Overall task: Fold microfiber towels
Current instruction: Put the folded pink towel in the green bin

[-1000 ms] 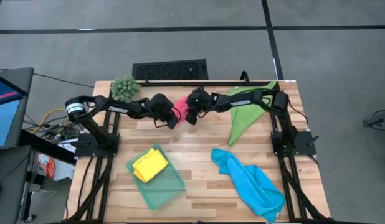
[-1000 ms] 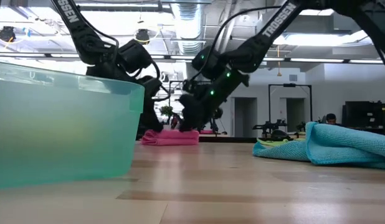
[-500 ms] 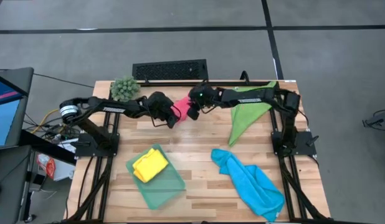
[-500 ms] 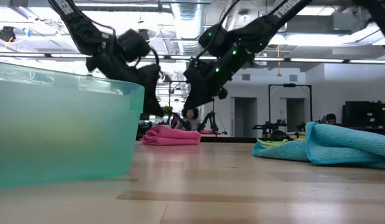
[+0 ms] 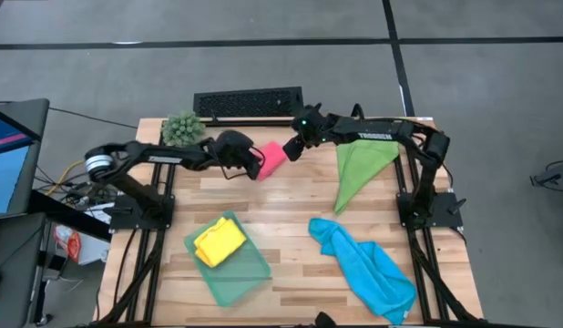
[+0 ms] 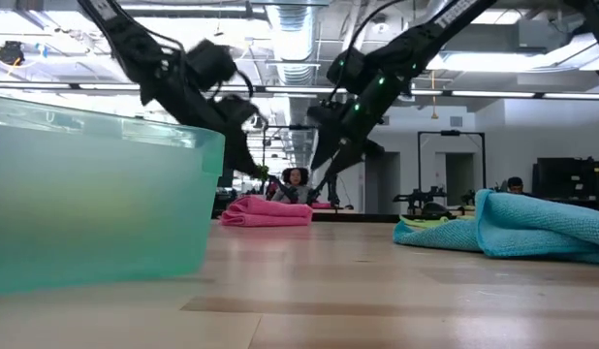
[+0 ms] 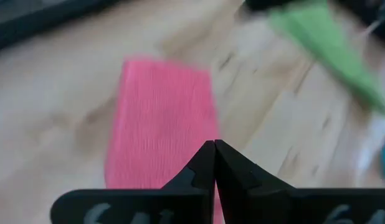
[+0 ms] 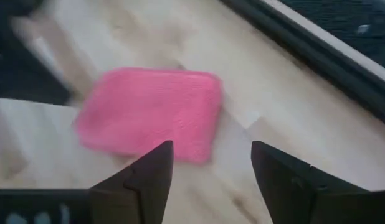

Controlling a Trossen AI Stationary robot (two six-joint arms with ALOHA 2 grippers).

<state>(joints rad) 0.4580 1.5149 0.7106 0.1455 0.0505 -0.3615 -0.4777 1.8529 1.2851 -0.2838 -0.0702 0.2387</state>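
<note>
Near the table's [image 5: 291,196] far edge we see the folded pink towel [image 5: 271,157] lying free between the left gripper [image 5: 255,168], fingers pressed together, and the right gripper [image 5: 291,151], fingers spread and empty.

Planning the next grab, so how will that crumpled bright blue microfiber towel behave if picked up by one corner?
The crumpled bright blue microfiber towel lies in soft, uneven folds, so it will probably drape limply and unfurl. Its thin cloth suggests it is light. Its nubby surface in the low view should resist slipping.
</note>
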